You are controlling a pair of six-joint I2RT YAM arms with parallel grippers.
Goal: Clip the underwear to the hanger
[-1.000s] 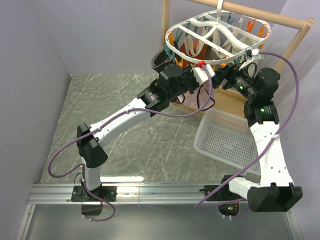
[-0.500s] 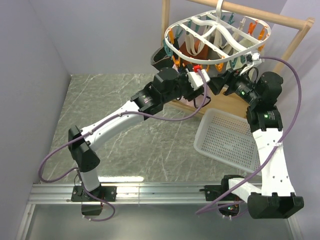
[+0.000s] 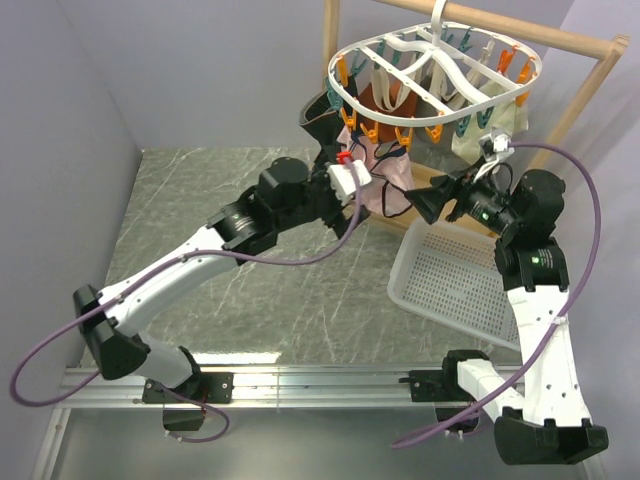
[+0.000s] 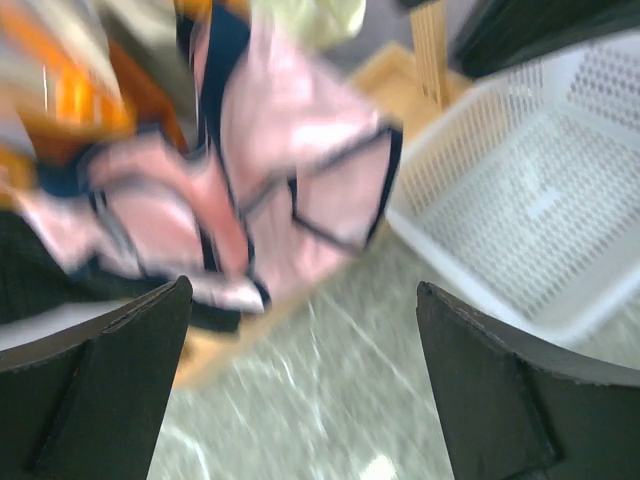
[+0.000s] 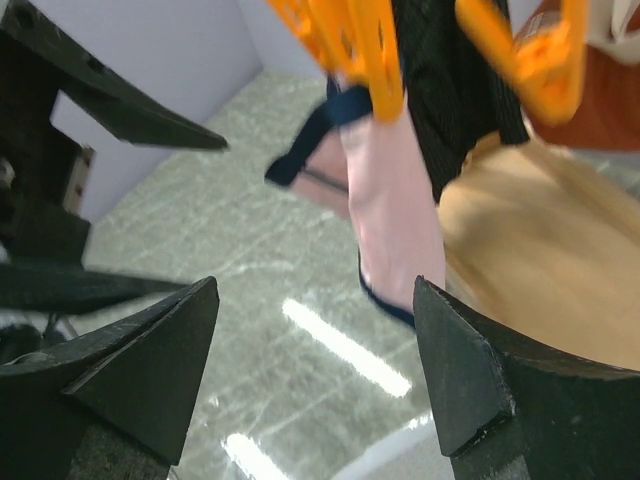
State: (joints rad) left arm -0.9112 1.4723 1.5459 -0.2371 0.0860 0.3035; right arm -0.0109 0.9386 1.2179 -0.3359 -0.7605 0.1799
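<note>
A grey-green marbled table (image 3: 250, 290) carries the whole scene. A plain pale lilac left wall (image 3: 60, 150) and back wall (image 3: 200, 70) rise at its left side and far edge. A wooden rack frame (image 3: 330, 25) stands at its far right, apparently on a light wood base board (image 5: 540, 260), which is blurred. A metal rail (image 3: 320, 385) runs along its near edge, just beyond streaks of reflected light (image 3: 250, 357).

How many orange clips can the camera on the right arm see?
2. The centre orange clip hangs at the top middle, just above the pink underwear. The right orange clip is at the top right, beside the black garment. More may hide outside this view.
</note>
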